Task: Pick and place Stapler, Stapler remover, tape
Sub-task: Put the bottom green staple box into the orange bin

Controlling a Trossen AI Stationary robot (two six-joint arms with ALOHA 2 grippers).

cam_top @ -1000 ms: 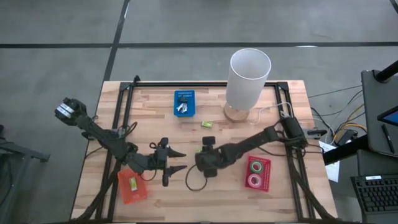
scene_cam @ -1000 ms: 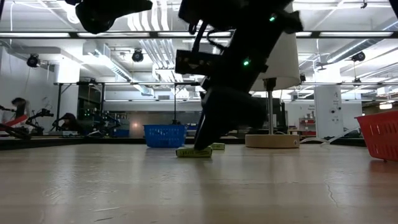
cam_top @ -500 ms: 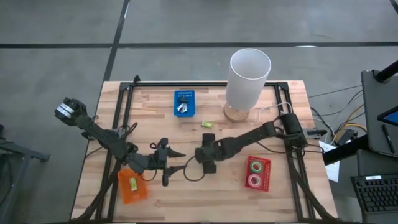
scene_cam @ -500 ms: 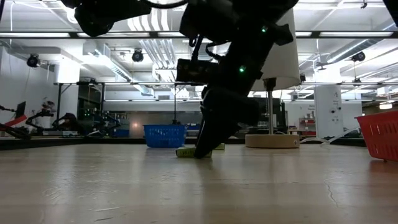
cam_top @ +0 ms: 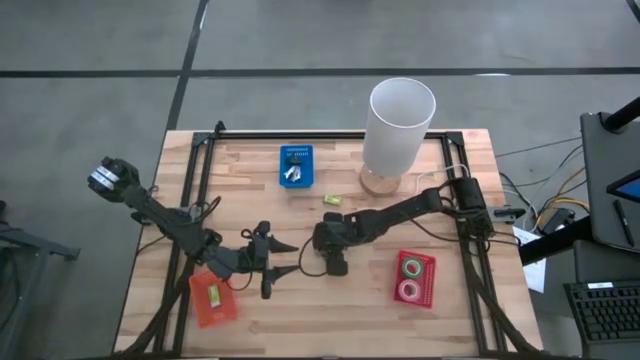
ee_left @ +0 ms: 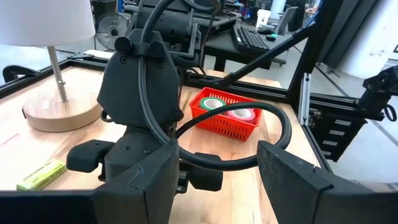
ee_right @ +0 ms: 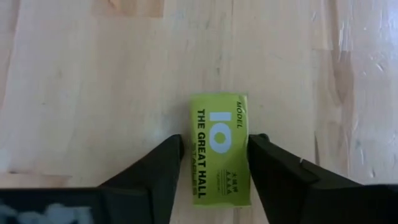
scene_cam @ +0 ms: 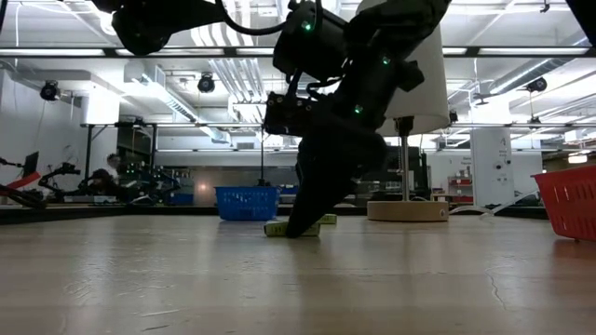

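Observation:
The stapler item, a small green box [ee_right: 219, 149] printed MODEL 10, lies flat on the table near its middle. My right gripper [ee_right: 216, 144] points steeply down over it, open, one finger beside each long side. The gripper [cam_top: 330, 232] hides the box from above; in the low view one end of the box [scene_cam: 275, 228] shows. A second green box [cam_top: 332, 200] lies farther back. Stapler removers [cam_top: 292, 174] sit in a blue basket [cam_top: 297, 152]. Tape rolls [cam_top: 410, 268] lie in a red basket [cam_top: 428, 280]. My left gripper [cam_top: 284, 258] hovers open, left of the right one. My right gripper stands astride the green box's two long sides [ee_right: 244, 155], at the end nearer the wrist, coming from above and slanting. One finger [ee_right: 261, 155] sits at the box's edge; a sliver of table shows beside the other. Whether it touches, I cannot tell.
A white-shaded lamp [cam_top: 400, 120] on a round wooden base stands at the back right. An orange tray [cam_top: 205, 310] holding a green box sits at the front left, under the left arm. Black frame rails run along the table's sides.
My right gripper has gone down a little, tipping and rolling until its fingers stand over the nearer green box. The box has stayed where it lay.

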